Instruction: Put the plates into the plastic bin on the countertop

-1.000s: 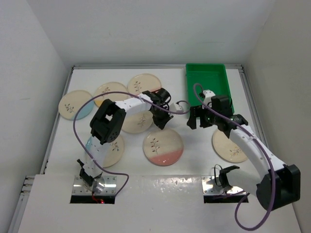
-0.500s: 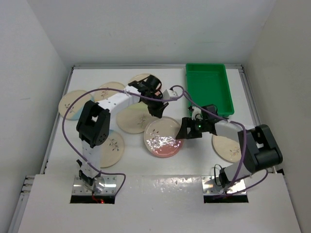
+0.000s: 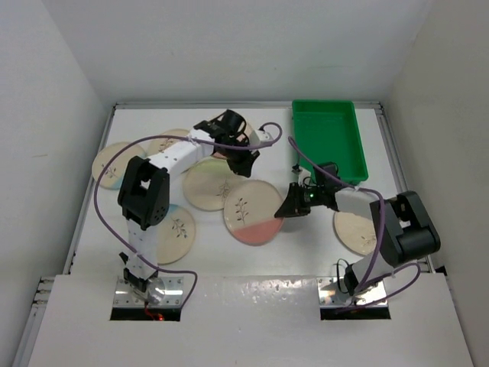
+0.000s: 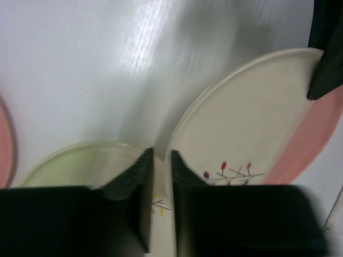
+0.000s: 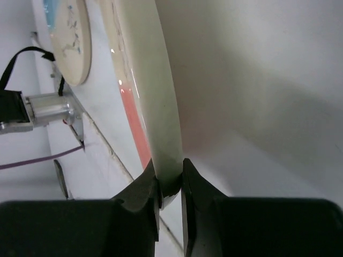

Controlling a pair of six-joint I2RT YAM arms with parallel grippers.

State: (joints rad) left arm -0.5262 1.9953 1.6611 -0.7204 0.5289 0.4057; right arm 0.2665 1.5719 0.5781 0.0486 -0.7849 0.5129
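Note:
A cream plate with a pink segment [image 3: 254, 212] lies mid-countertop. My right gripper [image 3: 288, 206] is shut on its right rim; the right wrist view shows the rim pinched between the jaws [image 5: 170, 181]. My left gripper [image 3: 246, 162] hovers at the plate's far edge, its jaws a narrow gap apart [image 4: 161, 166] and clamping nothing. In the left wrist view the pink plate [image 4: 257, 123] sits right of that gap. The green plastic bin [image 3: 328, 139] stands at the back right and holds no plates. Several more plates [image 3: 210, 187] lie on the left of the white countertop [image 3: 306, 245].
One plate [image 3: 361, 231] lies on the right, near the right arm's base. Plates with blue segments sit at the far left [image 3: 114, 164] and front left [image 3: 177, 228]. White walls close in the sides and back. Purple cables loop over both arms.
The right arm swung down from beside the bin and its gripper closed on the pink plate's right rim. The left gripper, shut on the plate's far edge half a second ago, has opened.

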